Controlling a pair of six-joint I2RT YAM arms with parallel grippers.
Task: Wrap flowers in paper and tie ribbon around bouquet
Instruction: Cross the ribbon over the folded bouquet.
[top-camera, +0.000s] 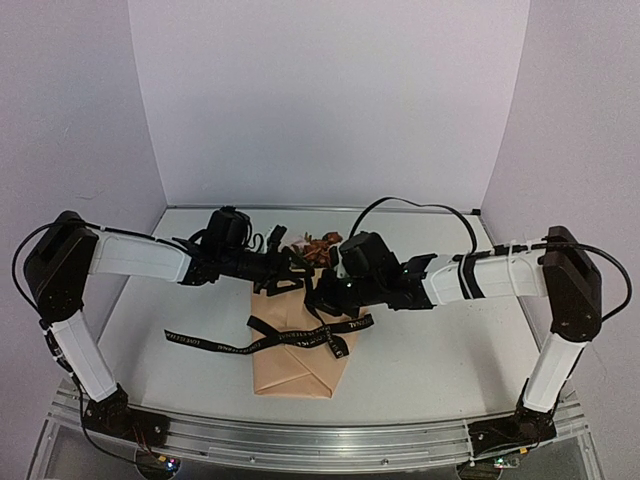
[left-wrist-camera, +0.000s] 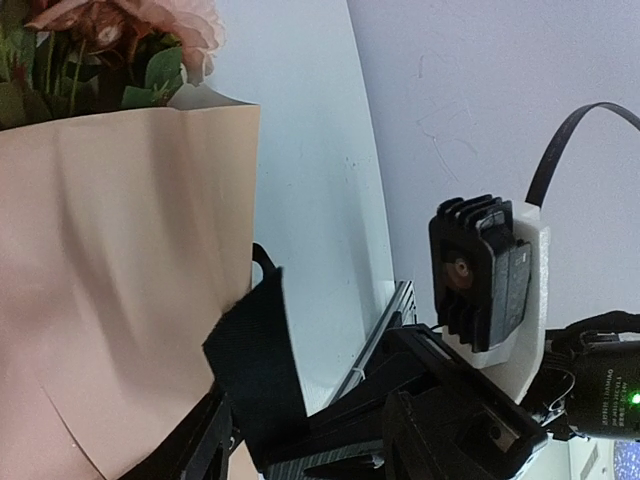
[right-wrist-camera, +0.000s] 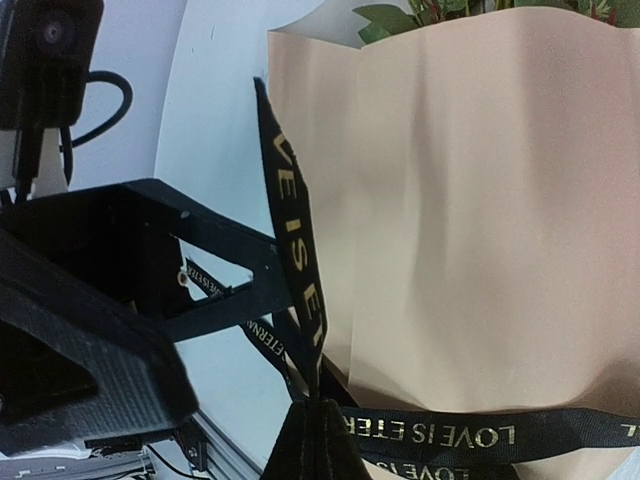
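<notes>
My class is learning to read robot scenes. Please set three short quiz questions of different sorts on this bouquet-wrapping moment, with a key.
1. True or false: the flowers already sit inside the folded paper.
2. What is the right gripper shut on? A) the ribbon B) a flower stem C) nothing
3. Fill in: in the top view, the ribbon's longest loose end lies on the table toward the ___ arm's side.
Key: 1 true; 2 A; 3 left.
</notes>
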